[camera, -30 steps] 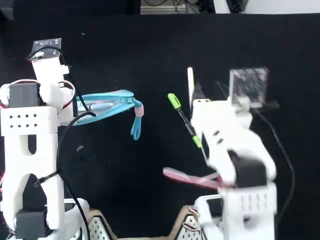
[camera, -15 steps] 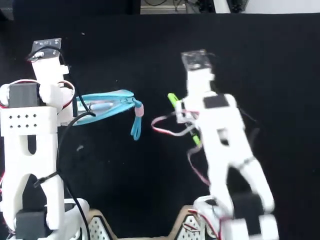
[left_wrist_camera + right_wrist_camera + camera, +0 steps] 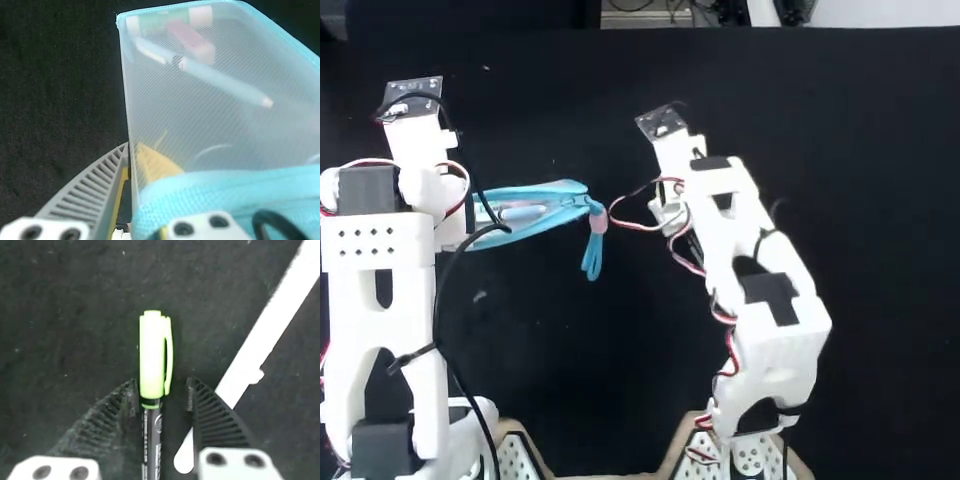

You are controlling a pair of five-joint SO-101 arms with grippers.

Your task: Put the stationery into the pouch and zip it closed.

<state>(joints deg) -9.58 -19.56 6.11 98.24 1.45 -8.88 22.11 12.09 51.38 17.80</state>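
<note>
A light-blue mesh pouch hangs on its side in my left gripper, which is shut on its end. Through the mesh I see a blue pen, a pink eraser and a green item with a white cap. The zipper's pink tab and blue loop dangle at the pouch's right end. My right gripper is open and low over the mat, its fingers straddling a black pen with a green cap. In the high view the right arm covers that pen.
A white stick lies slantwise on the black mat just beside the green-capped pen. The arm bases stand at the near edge. Red and white cables loop out from the right arm towards the pouch's zipper loop.
The right arm has swung left and forward from the right side to above the green-capped pen, now covering it in the high view. The left arm and pouch have not moved.
</note>
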